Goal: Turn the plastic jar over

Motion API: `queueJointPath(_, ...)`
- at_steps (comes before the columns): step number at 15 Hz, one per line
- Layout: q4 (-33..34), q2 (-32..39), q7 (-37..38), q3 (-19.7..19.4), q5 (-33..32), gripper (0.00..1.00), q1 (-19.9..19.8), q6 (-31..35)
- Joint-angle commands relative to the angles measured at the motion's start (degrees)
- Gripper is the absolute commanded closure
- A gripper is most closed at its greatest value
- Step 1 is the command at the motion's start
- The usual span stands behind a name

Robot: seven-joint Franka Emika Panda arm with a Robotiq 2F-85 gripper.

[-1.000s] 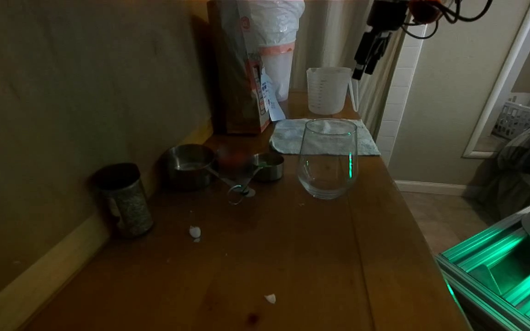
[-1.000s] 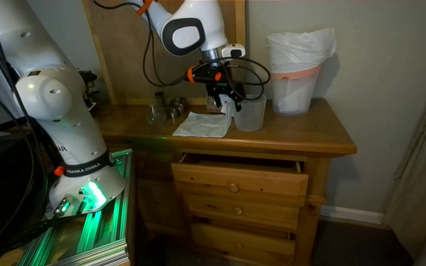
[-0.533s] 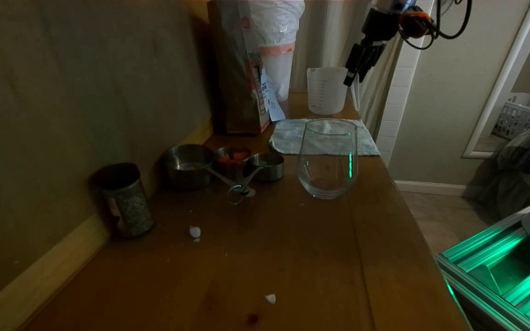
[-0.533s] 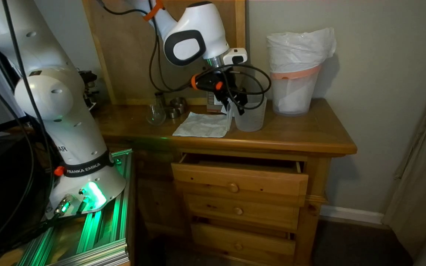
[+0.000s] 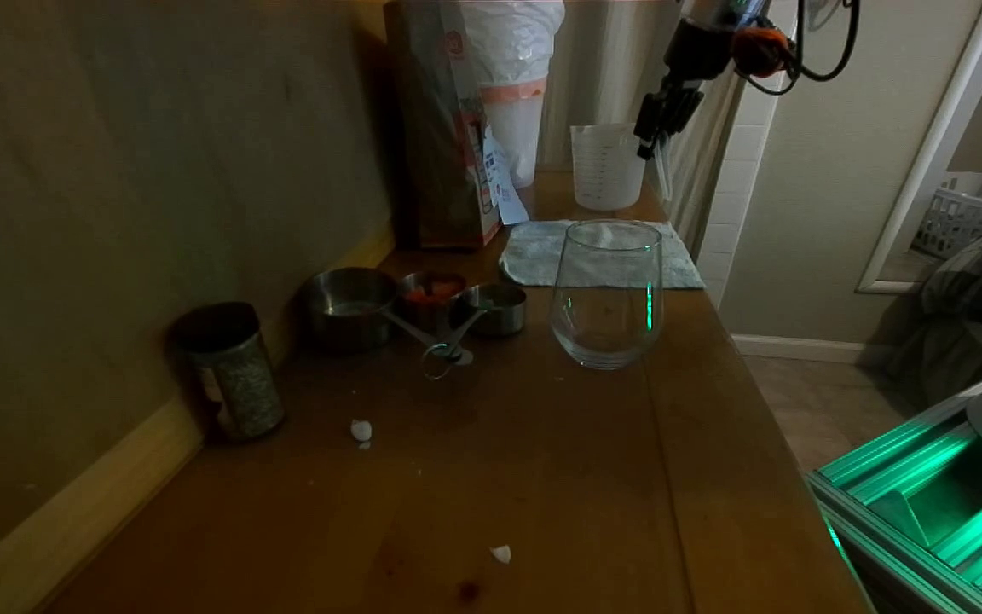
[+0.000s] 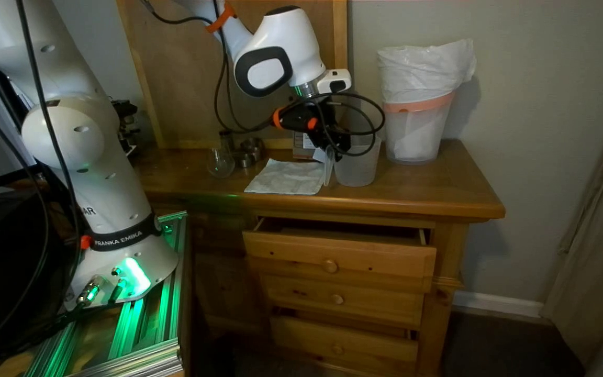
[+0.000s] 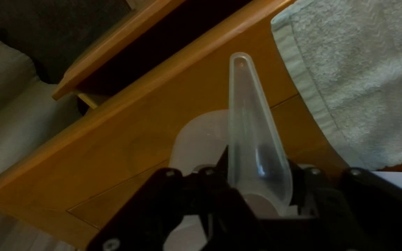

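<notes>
1. Directly below the pincer extends the wooden desk; its top drawer, lower than the pincer, stands partly drawn out.
2. Robot arm: white, rising above the pincer in an exterior view.
3. Waste bin, fitted with a white liner: upright on the desk, to the right of the pincer in an exterior view and apart from it.
4. Tall bag: upright, to the left of the pincer in an exterior view.
5. Towel: flat on the desk, lower than the pincer and to its right in the wrist view.
6. Plastic jar: translucent, graduated, mouth upward, directly at the pincer in both exterior views. In the wrist view its handle runs between the jaws, which lie against either side; the pincer is clamped on this handle. The lowest part is dark and blurred there.
7. Clear glass: upright, well apart from the pincer, on the far side of the towel.
8. Metal cups: three, well apart from the pincer and to its left in both exterior views; the middle one holds red contents.
9. Shaker: dark-lidded, farther left of the pincer than the cups.
10. White fragments: small, well apart from the pincer, lower and to its left in an exterior view.
</notes>
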Motion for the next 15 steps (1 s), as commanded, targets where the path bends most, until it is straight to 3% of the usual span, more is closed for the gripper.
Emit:
queueJointPath(1,1.8,1.1,4.5,1.8,-6.7,1.00,-2.4,-0.2)
queueJointPath(5,4.7,1.5,12.1,3.8,-20.6,0.99,-5.7,-3.2)
queueJointPath(8,8.0,1.6,19.8,5.8,-34.8,1.00,-8.2,-8.1)
queueJointPath(15,15.0,5.0,31.1,9.1,-58.5,1.00,-7.3,-17.7)
